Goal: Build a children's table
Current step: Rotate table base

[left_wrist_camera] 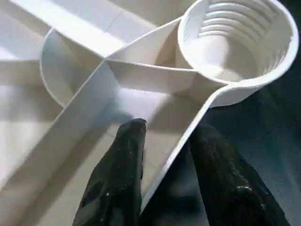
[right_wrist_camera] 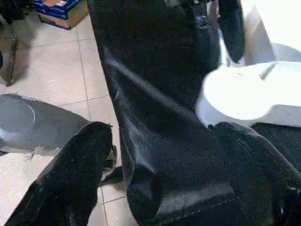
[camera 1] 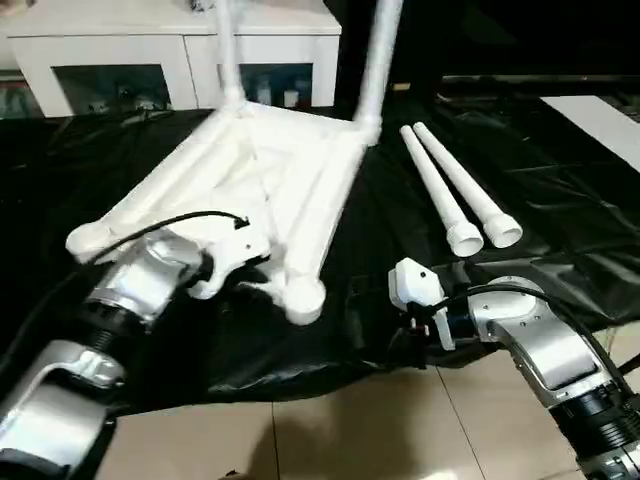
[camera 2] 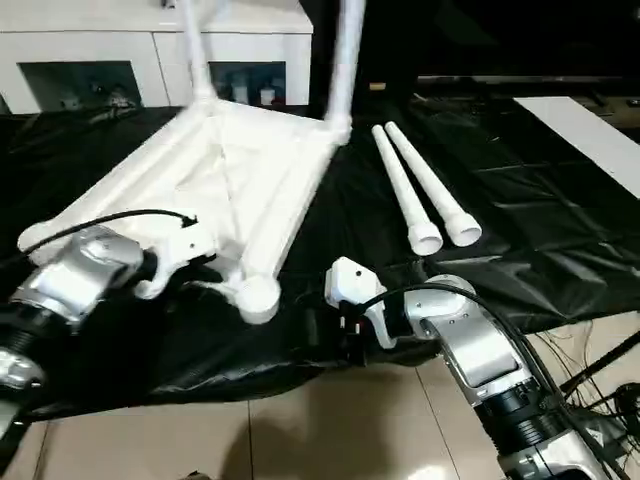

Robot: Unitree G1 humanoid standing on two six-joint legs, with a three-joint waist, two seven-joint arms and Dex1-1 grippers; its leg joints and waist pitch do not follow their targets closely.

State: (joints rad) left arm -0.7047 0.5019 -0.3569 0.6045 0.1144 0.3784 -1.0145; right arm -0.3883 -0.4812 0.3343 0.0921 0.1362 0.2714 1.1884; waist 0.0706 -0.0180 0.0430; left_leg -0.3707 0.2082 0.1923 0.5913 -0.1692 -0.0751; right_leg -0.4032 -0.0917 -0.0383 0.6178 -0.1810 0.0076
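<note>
Black-sheeted table (camera 1: 560, 210): tabletop (camera 1: 270, 165), two loose legs (camera 1: 455, 195).

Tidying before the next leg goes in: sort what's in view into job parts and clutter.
Job:
- tabletop, upside down, two legs fitted
- two loose legs on the black sheet
- empty corner socket
- left gripper, fingers astride the tabletop rim

Clutter:
- cabinet
- cardboard box on the floor

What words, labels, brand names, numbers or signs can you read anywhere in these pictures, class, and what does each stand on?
None can be read.
The cardboard box on the floor bears blue printing, too blurred to read.
The items behind the cabinet glass doors are too small to tell.
The children's table shows no writing.
</note>
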